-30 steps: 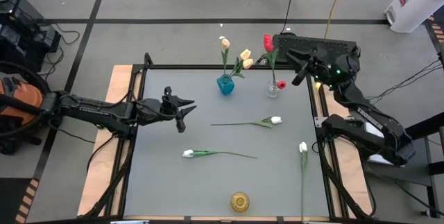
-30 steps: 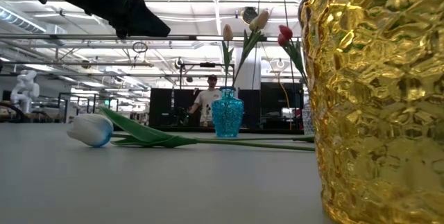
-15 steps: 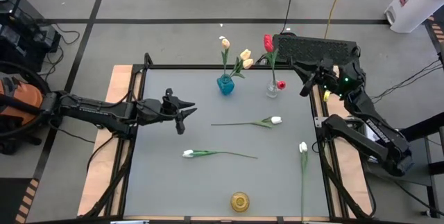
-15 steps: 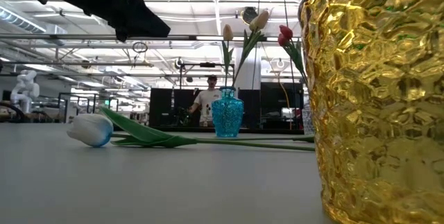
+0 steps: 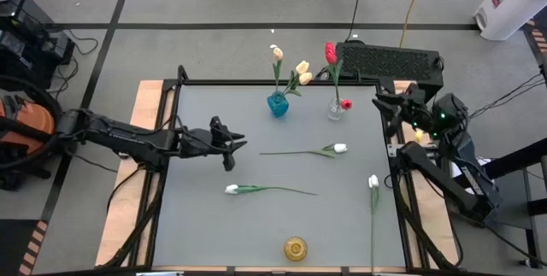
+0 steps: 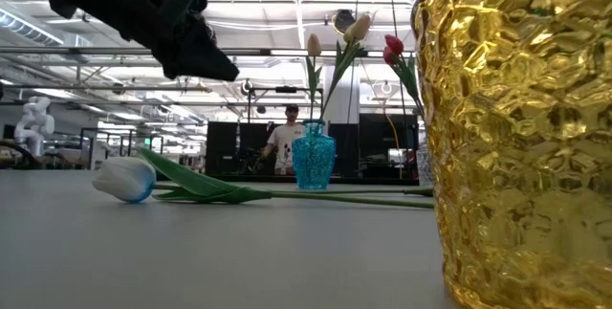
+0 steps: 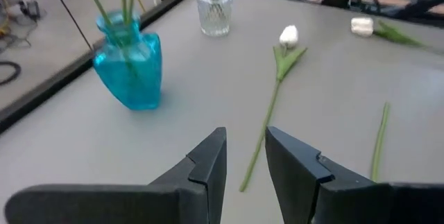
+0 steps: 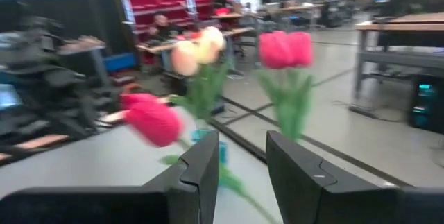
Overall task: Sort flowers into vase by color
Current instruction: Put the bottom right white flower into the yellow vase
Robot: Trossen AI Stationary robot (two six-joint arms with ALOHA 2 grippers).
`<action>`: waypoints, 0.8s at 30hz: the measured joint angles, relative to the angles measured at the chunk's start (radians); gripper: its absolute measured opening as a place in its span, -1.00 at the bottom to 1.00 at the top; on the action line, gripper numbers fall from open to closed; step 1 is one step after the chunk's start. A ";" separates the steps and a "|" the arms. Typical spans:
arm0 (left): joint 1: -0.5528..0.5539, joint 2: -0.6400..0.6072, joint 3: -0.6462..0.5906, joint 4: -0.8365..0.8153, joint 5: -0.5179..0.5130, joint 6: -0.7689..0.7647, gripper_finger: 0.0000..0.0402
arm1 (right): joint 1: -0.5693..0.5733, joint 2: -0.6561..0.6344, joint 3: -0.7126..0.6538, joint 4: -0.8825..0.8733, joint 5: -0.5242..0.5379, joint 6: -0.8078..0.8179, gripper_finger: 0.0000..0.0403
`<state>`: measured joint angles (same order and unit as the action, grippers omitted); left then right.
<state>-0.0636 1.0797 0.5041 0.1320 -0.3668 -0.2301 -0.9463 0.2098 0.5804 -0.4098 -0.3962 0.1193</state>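
high view: right claw (image 5: 386, 105) has pulled back from the clear vase (image 5: 335, 110), part open and empty; left claw (image 5: 235, 145), also part open and empty, has edged toward the white tulip (image 5: 338, 149) lying below that vase

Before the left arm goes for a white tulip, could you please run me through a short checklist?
1. Left hand empty, fingers apart: ok.
2. Nearest white tulip lies flat on the table, with nothing on its stem: ok.
3. Right hand at the table's far right edge, away from that tulip: ok.
4. Blue vase and clear vase upright: ok.
5. Gold vase upright and without flowers at the near edge: ok.
6. All white tulips sorted: not ok, three lie on the table.
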 joint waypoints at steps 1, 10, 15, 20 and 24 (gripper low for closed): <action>-0.004 0.014 0.000 0.002 0.000 -0.010 -0.47 | 0.000 -0.015 0.000 -0.006 -0.027 0.014 -0.45; -0.056 0.123 0.000 0.117 0.000 -0.053 -0.47 | 0.000 -0.106 0.000 -0.029 -0.250 0.127 -0.45; -0.077 0.171 0.000 0.205 -0.001 -0.046 -0.47 | 0.000 -0.133 0.000 -0.048 -0.314 0.169 -0.45; -0.077 0.212 -0.001 0.256 -0.002 -0.054 -0.47 | 0.000 -0.149 0.000 -0.045 -0.341 0.192 -0.45; -0.077 0.242 -0.001 0.301 -0.002 -0.052 -0.47 | 0.000 -0.154 0.000 -0.063 -0.374 0.183 -0.45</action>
<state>-0.1410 1.3217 0.5034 0.4330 -0.3687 -0.2825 -0.9459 0.0556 0.5804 -0.4730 -0.7706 0.3018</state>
